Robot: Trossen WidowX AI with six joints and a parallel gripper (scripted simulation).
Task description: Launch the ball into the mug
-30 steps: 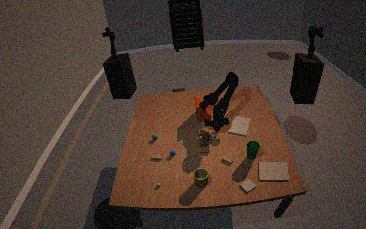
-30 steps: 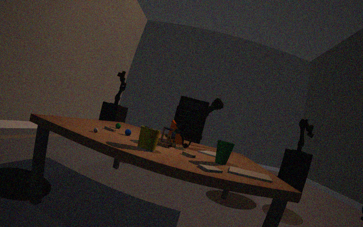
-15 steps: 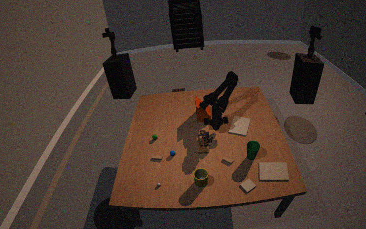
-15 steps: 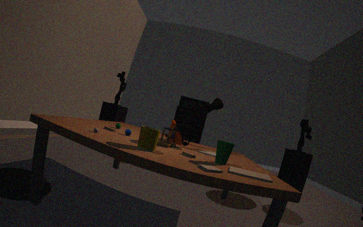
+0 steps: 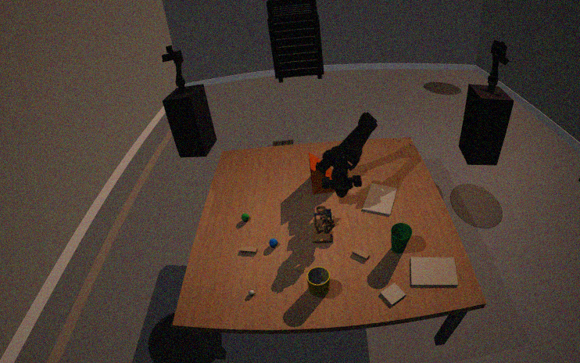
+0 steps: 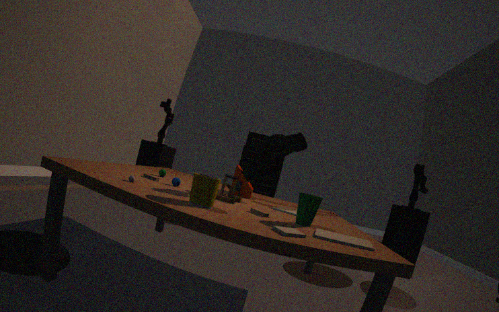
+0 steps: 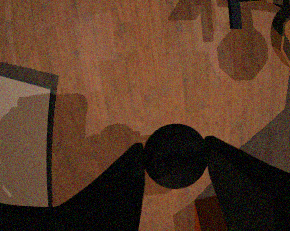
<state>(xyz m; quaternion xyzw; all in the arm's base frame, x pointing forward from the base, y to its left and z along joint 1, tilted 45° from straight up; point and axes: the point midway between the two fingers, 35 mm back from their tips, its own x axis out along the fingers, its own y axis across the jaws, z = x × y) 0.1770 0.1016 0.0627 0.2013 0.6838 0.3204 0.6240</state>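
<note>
My gripper (image 7: 174, 147) (image 5: 342, 190) is shut on a black ball (image 7: 174, 155), which sits between the two dark fingers in the wrist view. It hangs well above the wooden table (image 5: 247, 180), behind the small catapult (image 5: 323, 221) (image 6: 229, 188) at the table's middle. The yellow mug (image 5: 318, 280) (image 6: 204, 189) stands upright near the front edge, in front of the catapult. In the exterior view the gripper is lost against the dark cabinet.
An orange block (image 5: 316, 163) (image 6: 242, 183) stands right behind the gripper. A green mug (image 5: 400, 236) (image 6: 307, 209) is at the right. White slabs (image 5: 380, 198) (image 5: 433, 271) (image 7: 18, 140) lie at the right. Green (image 5: 245, 217), blue (image 5: 273, 242) and white (image 5: 251, 292) balls lie at the left.
</note>
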